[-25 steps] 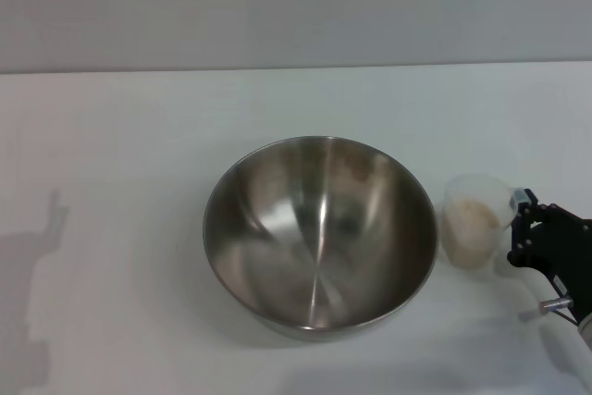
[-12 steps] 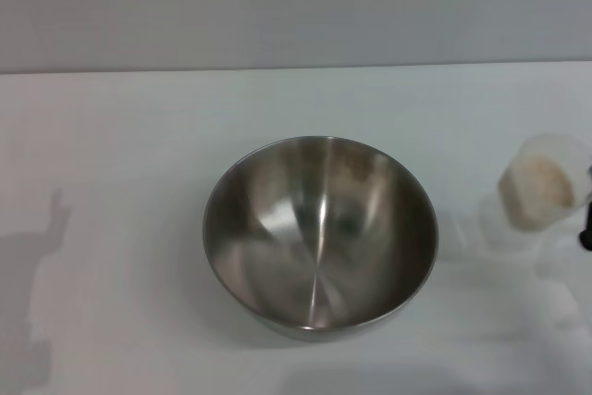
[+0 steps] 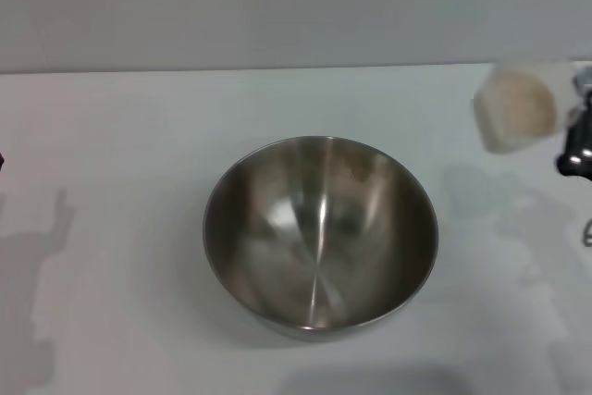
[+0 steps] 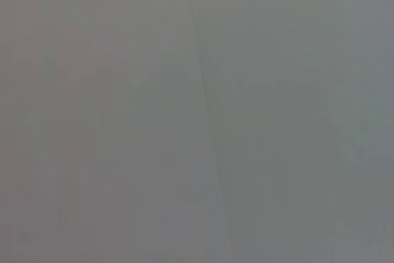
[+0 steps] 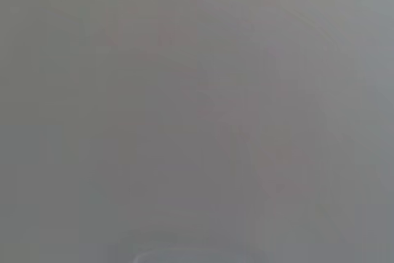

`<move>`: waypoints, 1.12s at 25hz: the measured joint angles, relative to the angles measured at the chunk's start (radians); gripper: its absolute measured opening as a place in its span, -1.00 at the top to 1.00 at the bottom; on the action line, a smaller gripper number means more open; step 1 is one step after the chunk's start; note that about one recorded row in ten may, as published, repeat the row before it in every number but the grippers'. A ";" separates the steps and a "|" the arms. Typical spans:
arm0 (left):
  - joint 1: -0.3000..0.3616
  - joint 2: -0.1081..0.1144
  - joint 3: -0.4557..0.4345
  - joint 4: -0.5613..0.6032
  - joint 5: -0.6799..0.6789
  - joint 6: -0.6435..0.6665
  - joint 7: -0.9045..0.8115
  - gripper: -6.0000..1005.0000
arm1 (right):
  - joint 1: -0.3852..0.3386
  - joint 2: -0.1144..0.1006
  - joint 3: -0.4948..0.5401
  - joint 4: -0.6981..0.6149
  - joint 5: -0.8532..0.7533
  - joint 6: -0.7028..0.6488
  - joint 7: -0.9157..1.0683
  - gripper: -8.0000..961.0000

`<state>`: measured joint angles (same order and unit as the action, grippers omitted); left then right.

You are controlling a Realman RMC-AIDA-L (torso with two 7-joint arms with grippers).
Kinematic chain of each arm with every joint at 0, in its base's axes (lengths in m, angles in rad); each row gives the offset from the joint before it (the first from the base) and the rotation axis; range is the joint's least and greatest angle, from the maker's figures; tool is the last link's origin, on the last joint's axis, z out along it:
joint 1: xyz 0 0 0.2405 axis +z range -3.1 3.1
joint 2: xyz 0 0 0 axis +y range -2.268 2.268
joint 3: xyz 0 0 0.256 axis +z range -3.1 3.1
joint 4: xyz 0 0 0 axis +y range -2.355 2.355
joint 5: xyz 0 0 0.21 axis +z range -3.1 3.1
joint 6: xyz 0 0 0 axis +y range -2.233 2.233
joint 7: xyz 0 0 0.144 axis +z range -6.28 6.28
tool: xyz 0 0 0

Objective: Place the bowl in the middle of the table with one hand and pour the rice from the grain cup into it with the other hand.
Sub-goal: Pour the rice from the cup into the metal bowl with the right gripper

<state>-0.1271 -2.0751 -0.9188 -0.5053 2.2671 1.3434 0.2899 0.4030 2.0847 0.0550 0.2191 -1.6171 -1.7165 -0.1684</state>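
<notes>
1. The bowl (image 3: 320, 233) sat upright in the middle of the table (image 3: 120, 136), a little below the centre of the head view, its shiny inside holding no grains.
2. Up in the upper right of that frame, the grain cup (image 3: 516, 108) hung in the air, clear of the tabletop and well apart from the bowl.
3. The cup was tilted, its mouth turned toward the camera, and the rice (image 3: 514, 104) showed inside as a pale beige heap.
4. The right gripper (image 3: 575, 131) was at the right edge of the frame, only a dark part of it showing just beside the cup. It appeared to be carrying the cup, but I couldn't tell how its fingers sat.
5. At the far left edge, a tiny dark sliver was all that showed of the left arm; too little to say anything about that pincer.
6. Both wrist views gave only flat grey, nothing to make out.
</notes>
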 joint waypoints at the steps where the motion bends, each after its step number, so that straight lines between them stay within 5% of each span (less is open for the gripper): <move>1: -0.002 0.000 0.000 0.000 0.000 -0.001 0.000 -0.65 | 0.000 0.000 0.000 0.000 0.000 0.000 0.000 0.96; 11: -0.009 0.000 0.000 -0.001 -0.001 -0.001 0.000 -0.65 | 0.082 0.001 -0.053 0.152 -0.039 0.103 -0.600 0.96; 22: -0.014 0.000 0.000 0.001 -0.003 -0.008 0.000 -0.65 | 0.075 0.006 -0.049 0.291 -0.142 0.136 -1.267 0.96; 28: -0.013 -0.001 0.000 0.002 -0.003 -0.017 0.000 -0.65 | 0.067 0.006 -0.054 0.292 -0.211 0.136 -1.460 0.96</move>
<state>-0.1397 -2.0764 -0.9188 -0.5033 2.2640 1.3269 0.2900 0.4701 2.0909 0.0006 0.5109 -1.8278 -1.5806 -1.6282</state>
